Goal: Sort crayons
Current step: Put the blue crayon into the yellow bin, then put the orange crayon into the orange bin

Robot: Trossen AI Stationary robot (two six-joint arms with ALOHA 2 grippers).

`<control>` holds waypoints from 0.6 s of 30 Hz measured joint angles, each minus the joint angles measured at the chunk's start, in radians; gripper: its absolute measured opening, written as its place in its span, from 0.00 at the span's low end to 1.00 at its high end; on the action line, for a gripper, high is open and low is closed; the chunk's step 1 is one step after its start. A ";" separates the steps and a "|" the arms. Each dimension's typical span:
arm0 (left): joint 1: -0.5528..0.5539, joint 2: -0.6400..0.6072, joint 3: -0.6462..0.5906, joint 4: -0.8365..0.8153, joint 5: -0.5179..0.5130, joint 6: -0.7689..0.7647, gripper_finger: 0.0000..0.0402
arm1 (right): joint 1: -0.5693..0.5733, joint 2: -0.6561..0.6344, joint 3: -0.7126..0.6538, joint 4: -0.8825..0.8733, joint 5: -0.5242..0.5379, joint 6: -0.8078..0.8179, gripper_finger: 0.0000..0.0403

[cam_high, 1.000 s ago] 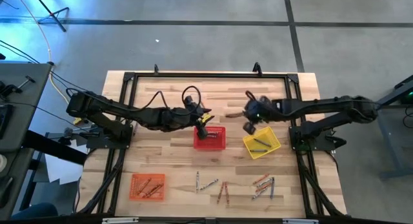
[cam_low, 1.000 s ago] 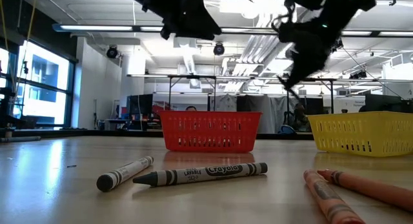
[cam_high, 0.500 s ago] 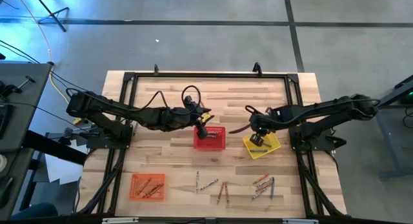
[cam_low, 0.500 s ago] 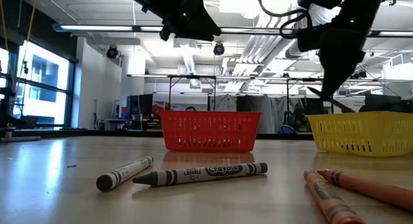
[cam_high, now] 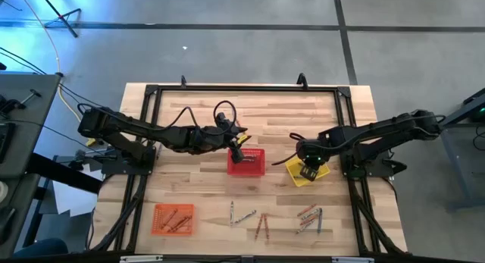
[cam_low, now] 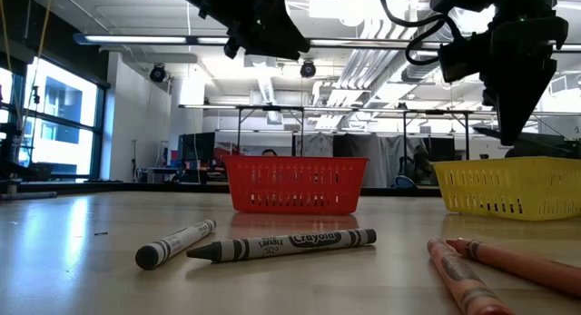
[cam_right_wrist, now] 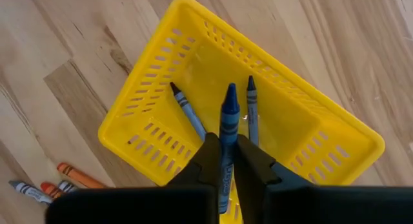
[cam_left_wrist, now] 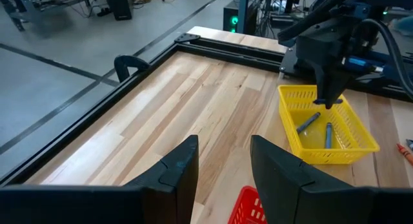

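My right gripper [cam_high: 305, 170] hangs over the yellow mesh basket [cam_right_wrist: 161, 75] and is shut on a blue crayon [cam_right_wrist: 228, 130]. Two bluish crayons [cam_right_wrist: 188, 114] lie on the basket's floor. My left gripper [cam_left_wrist: 222, 166] is open and empty above the far edge of the red basket [cam_high: 247, 163]. Loose crayons lie on the table near its front edge: grey ones [cam_high: 242, 216], red and orange ones [cam_high: 261, 223] and a mixed cluster [cam_high: 309, 217]. My right gripper pinches the blue crayon's wrapped shaft [cam_right_wrist: 224, 169] between its two fingers, which lie along it. The fingers point down from above. The crayon's pointed tip [cam_right_wrist: 230, 93] sticks out past the fingertips toward the basket floor, lifted clear of it.
An orange basket [cam_high: 173, 218] with several crayons stands at the front left. The black frame rails [cam_high: 242, 89] run along the table's far and side edges. Bare wood lies between the red basket and the loose crayons.
My right gripper has gone from beside the yellow basket's far left corner toward the table's near and right edges, until it is over the basket. It has tipped from a slant to pointing down, with the blue crayon still in it.
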 joint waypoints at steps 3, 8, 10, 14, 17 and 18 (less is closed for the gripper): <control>0.000 0.000 0.000 0.000 0.000 0.000 0.32 | 0.000 0.000 0.000 -0.004 -0.001 0.019 0.10; 0.000 0.000 0.000 -0.024 0.000 0.000 0.32 | 0.000 0.000 0.000 -0.004 -0.001 0.019 0.20; 0.000 0.000 0.000 -0.041 0.000 -0.001 0.32 | 0.000 0.000 0.000 -0.004 -0.001 0.020 0.23; 0.000 0.000 0.000 -0.076 0.000 -0.027 0.32 | -0.004 0.000 0.000 -0.003 -0.002 0.055 0.26; 0.004 0.000 0.000 -0.099 -0.009 -0.029 0.32 | -0.004 0.001 0.011 -0.013 -0.006 0.066 0.26; 0.007 0.000 0.000 -0.106 -0.015 -0.038 0.32 | -0.004 0.001 0.023 -0.013 -0.007 0.062 0.27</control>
